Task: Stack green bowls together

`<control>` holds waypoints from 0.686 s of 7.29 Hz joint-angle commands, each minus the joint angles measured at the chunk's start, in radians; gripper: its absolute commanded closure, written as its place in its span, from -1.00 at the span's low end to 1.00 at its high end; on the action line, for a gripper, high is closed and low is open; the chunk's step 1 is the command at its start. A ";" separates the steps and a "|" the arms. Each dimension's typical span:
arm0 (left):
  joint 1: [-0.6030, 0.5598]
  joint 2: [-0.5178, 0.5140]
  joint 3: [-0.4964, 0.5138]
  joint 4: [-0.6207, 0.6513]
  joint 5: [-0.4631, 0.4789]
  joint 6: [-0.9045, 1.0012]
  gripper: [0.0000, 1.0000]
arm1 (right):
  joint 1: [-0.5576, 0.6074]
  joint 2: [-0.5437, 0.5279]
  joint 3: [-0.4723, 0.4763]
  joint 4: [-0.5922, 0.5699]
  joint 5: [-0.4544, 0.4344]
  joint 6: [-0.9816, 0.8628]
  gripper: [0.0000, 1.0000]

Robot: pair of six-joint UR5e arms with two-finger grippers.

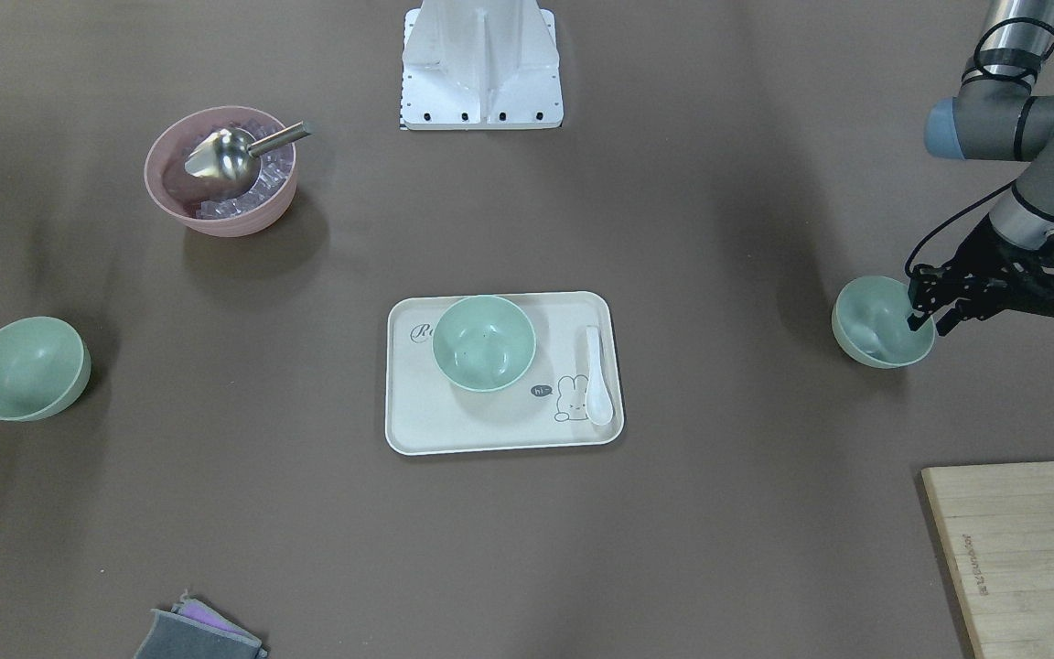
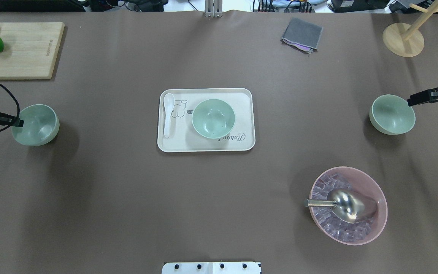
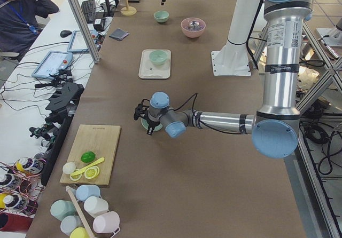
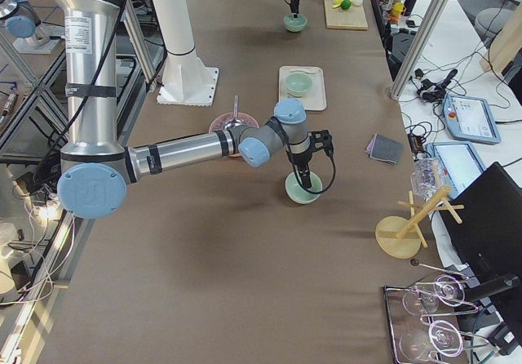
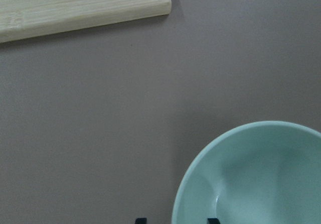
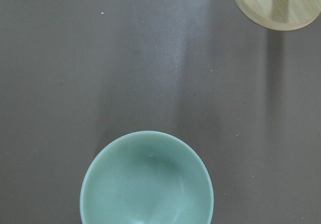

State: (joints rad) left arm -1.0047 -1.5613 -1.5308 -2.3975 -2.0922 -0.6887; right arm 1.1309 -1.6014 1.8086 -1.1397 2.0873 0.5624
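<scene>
- Three green bowls sit well apart on the brown surface (image 2: 127, 198).
- The middle bowl (image 2: 213, 118) is on the white tray (image 2: 203, 144), beside a white spoon (image 2: 168, 114).
- The left bowl (image 1: 875, 320) is out by the robot's left arm (image 1: 1050, 181). The right bowl (image 2: 392, 114) is far off on the other side, near the pink bowl (image 2: 379, 190) of ice.
- The left jaws are open. One tip is inside the left bowl and one is outside, with the rim between them. They do not pinch it yet.
- The right jaws hang over the edge of the right bowl. I cannot tell if they are open or closed.
- The bowls look light and hard, like plastic. They also look smooth, so I think one could slip.
- I think the best place to hold one is the rim, with one tip in and one tip out. A bowl held by one side may tilt, so I would pinch it firmly and lift it slowly.
- The left wrist camera shows two tips, one on each side of the rim. The view from above shows only one dark tip there.
- The right wrist camera shows the right bowl from above, but no tips at all.
- The side view from the robot's right shows the right arm (image 4: 196, 148) pointing down at that bowl's rim.
</scene>
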 commanded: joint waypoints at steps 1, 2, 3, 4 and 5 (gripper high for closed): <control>0.000 0.000 -0.002 0.000 0.000 0.000 0.89 | 0.000 0.000 0.000 0.000 0.000 0.001 -1.00; 0.000 -0.002 -0.002 0.000 0.000 -0.005 1.00 | 0.000 0.000 0.002 0.002 0.000 0.001 -1.00; 0.000 -0.011 -0.009 0.001 0.000 -0.011 1.00 | 0.000 0.000 0.002 0.002 0.000 -0.001 -1.00; 0.000 -0.022 -0.031 0.012 0.000 -0.015 1.00 | 0.000 0.000 0.002 0.000 0.000 -0.002 -1.00; 0.000 -0.038 -0.066 0.047 -0.006 -0.023 1.00 | -0.002 -0.002 0.000 0.000 0.000 -0.009 -1.00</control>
State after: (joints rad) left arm -1.0047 -1.5818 -1.5609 -2.3813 -2.0937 -0.7032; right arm 1.1300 -1.6019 1.8098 -1.1392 2.0878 0.5593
